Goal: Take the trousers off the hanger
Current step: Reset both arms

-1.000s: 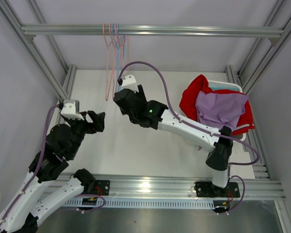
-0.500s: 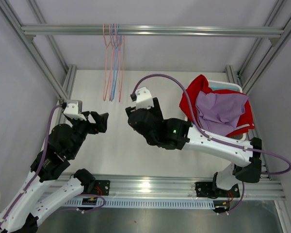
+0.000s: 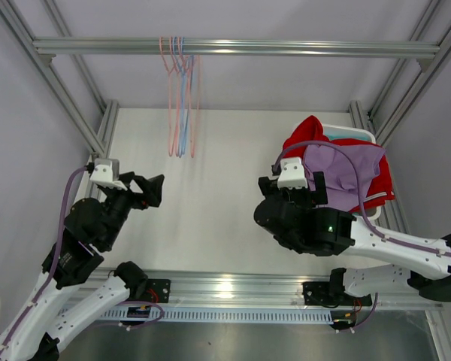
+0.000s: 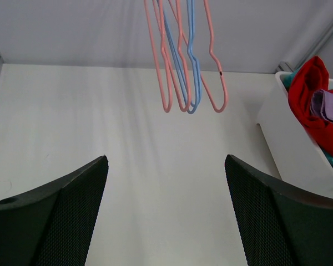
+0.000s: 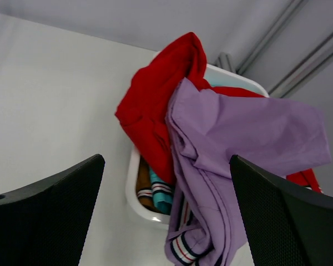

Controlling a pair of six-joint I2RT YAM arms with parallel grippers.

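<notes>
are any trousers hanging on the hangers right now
No, the wire hangers hang bare, and the red trousers and lavender trousers lie in the white bin.

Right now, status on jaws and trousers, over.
Both jaws open, empty. Hangers bare. Lavender trousers, red trousers heaped in bin. Nothing in the way.

In white bin (image 5: 131,191) lay red trousers (image 5: 155,105), lavender trousers (image 5: 238,133) draped over them, teal trousers (image 5: 162,195) and brown trousers (image 5: 144,185) tucked beneath, right gripper (image 5: 166,159) spread wide, empty.
</notes>
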